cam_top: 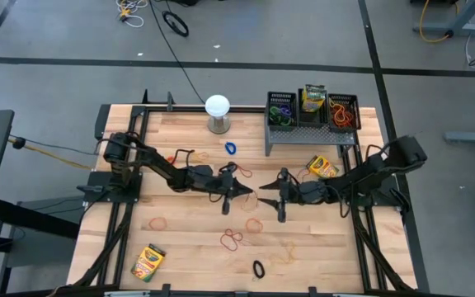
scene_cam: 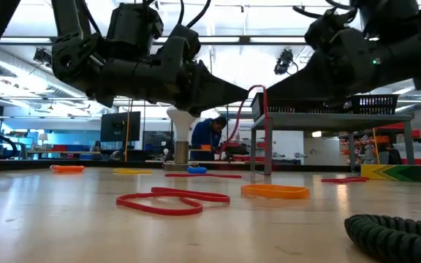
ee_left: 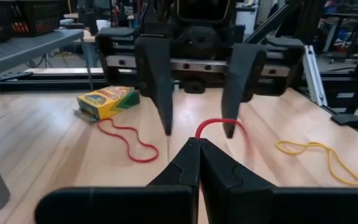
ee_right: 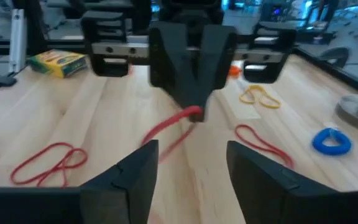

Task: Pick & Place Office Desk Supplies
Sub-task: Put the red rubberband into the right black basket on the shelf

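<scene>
Here, at the table's centre, my left gripper [ee_left: 197,146] pinches a red rubber band [ee_left: 219,124] shut, lifting it toward three o'clock so my half-open right gripper [ee_right: 188,158] can take it for the bins [cam_top: 312,110] at one o'clock.

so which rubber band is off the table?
The red band, pinched in the shut left gripper facing the open right gripper. The others lie flat.

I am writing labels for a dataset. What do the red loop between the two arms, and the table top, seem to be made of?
The red loop, held in the shut left tool facing the open right tool, looks like matte rubber: thin and bending in a soft arc. The table top looks like pale wood with a smooth finish: plank seams and grain show.
</scene>
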`<control>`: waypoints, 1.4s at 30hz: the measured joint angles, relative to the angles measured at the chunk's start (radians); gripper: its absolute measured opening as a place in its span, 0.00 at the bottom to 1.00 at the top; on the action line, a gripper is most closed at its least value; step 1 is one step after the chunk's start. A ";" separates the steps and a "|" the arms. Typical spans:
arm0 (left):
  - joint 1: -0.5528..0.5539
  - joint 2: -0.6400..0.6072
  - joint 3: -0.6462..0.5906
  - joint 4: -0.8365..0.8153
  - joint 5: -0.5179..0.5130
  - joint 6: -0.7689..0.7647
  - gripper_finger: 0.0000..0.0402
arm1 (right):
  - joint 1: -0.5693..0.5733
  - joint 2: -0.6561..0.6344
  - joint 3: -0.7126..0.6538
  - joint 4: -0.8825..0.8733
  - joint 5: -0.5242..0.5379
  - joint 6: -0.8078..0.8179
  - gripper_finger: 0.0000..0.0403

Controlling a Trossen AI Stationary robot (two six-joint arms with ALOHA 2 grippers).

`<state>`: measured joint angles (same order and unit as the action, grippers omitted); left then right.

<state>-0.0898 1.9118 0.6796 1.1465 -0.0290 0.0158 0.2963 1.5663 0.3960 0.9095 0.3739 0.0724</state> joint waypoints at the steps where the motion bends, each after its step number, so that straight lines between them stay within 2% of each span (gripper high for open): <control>1: 0.000 0.000 0.000 -0.001 -0.007 0.000 0.01 | -0.007 0.007 0.004 0.000 -0.021 0.001 0.50; 4: 0.000 0.000 0.000 0.000 -0.023 0.000 0.01 | -0.021 0.027 0.021 0.000 -0.069 0.006 0.49; 10: 0.000 0.000 0.000 0.006 -0.023 0.000 0.01 | -0.032 0.073 0.057 0.009 -0.094 0.030 0.49; 19: 0.000 0.000 0.000 0.034 -0.023 0.004 0.01 | -0.093 0.164 0.112 0.035 -0.095 0.051 0.48; 24: 0.000 0.000 0.000 0.053 -0.023 0.015 0.01 | -0.110 0.211 0.115 0.135 -0.161 0.046 0.36; 29: 0.000 0.000 0.000 0.055 -0.030 0.016 0.02 | -0.108 0.217 0.115 0.155 -0.169 0.020 0.17; 31: 0.000 0.000 0.000 0.055 -0.054 -0.007 0.04 | -0.108 0.217 0.115 0.157 -0.170 0.015 0.08; 33: 0.000 0.000 0.000 0.054 -0.076 -0.019 0.08 | -0.107 0.217 0.115 0.160 -0.169 -0.009 0.02; 37: 0.000 -0.023 -0.010 0.050 -0.077 -0.021 0.20 | -0.103 0.217 0.115 0.153 -0.169 -0.023 0.02; 42: 0.000 -0.114 -0.065 0.003 -0.077 0.017 0.36 | -0.103 0.217 0.115 0.134 -0.169 -0.036 0.01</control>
<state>-0.0898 1.7979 0.6148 1.1497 -0.1063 0.0327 0.1932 1.7832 0.5112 1.0433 0.2051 0.0362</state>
